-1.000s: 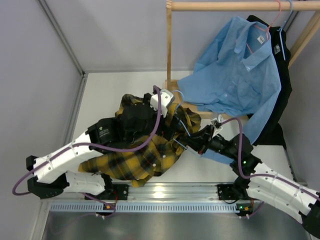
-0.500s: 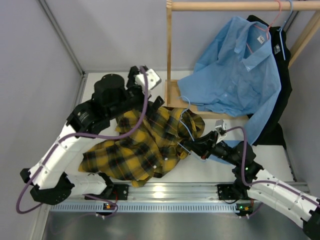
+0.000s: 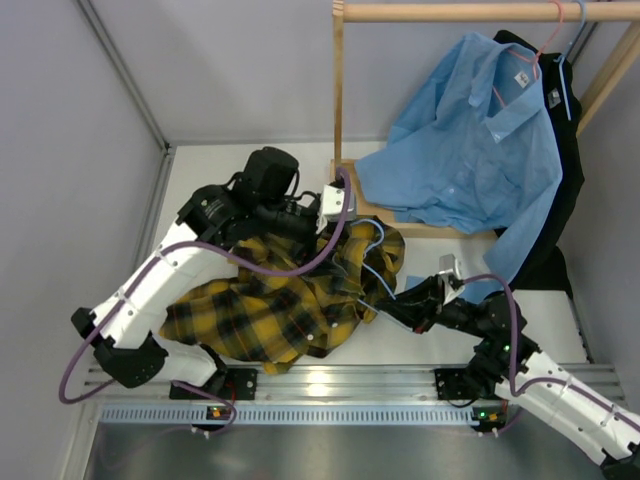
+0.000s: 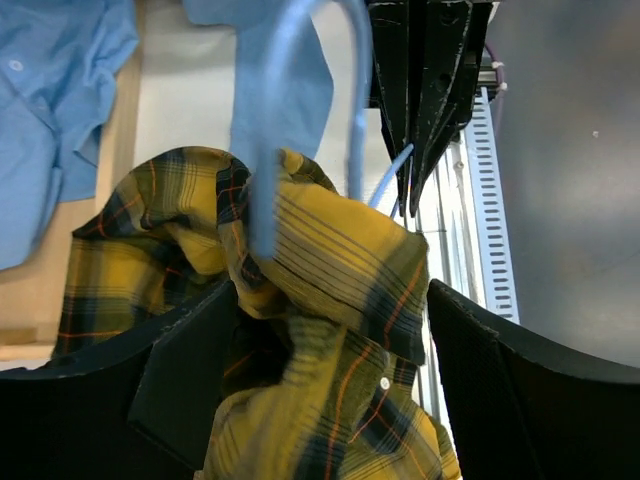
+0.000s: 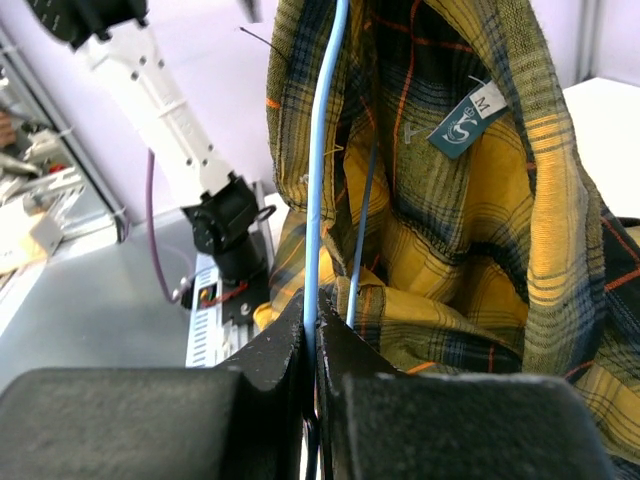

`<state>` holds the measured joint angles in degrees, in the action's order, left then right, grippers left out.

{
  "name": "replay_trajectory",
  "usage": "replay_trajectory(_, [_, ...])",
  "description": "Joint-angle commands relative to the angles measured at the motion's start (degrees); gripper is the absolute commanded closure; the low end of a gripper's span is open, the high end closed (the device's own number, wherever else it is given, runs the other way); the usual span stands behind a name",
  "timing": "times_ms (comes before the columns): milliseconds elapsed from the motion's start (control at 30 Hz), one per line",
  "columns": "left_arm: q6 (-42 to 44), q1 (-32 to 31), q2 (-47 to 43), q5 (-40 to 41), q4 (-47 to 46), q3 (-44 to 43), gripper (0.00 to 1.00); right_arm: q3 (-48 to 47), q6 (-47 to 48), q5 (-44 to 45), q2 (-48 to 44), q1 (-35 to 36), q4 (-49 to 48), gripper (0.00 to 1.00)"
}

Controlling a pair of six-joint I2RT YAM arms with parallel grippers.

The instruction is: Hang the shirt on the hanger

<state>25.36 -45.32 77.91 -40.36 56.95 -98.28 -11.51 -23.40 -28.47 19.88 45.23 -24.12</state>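
The yellow-and-black plaid shirt (image 3: 285, 305) lies bunched on the white table, its collar end raised toward the pale-blue hanger (image 3: 376, 252). The hanger's wire runs inside the shirt's neck (image 5: 325, 150), past a small label (image 5: 465, 122). My right gripper (image 5: 316, 325) is shut on that wire and sits at the shirt's right edge (image 3: 393, 302). My left gripper (image 4: 332, 295) hovers over the collar area (image 3: 338, 222), jaws wide apart, with a raised fold of the shirt (image 4: 330, 260) between the fingers (image 4: 190, 370). The hanger's hook (image 4: 352, 100) shows blurred in front of that fold.
A wooden clothes rack (image 3: 338, 100) stands at the back, with a light-blue shirt (image 3: 470, 150) on a pink hanger and a black garment (image 3: 572, 180) behind it. Its wooden base (image 3: 352, 195) lies close to my left gripper. A metal rail (image 3: 300, 385) runs along the near edge.
My left gripper turned while staying over the shirt's collar beside the hanger, and its jaws narrowed slightly. The right gripper kept its hold on the hanger wire.
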Motion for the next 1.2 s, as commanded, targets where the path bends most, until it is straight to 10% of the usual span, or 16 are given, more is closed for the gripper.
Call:
replay_trajectory(0, [0.56,0.85,3.03,-5.86,2.46,-2.53,0.20,-1.32,3.27,-4.57,-1.42,1.08,0.20,1.00])
replay_trajectory(367, [2.67,1.20,1.28,-11.41,3.43,2.48,0.56,-2.90,6.96,-4.84,-3.88,1.00,4.61,1.00])
replay_trajectory(900, [2.94,1.20,-2.14,-10.44,3.43,7.13,0.60,-9.05,11.26,-8.27,-1.60,1.00,6.88,1.00])
replay_trajectory(1167, [3.38,1.20,-5.49,-10.53,3.52,7.84,1.00,-12.92,13.99,-8.71,-0.29,1.00,9.62,1.00])
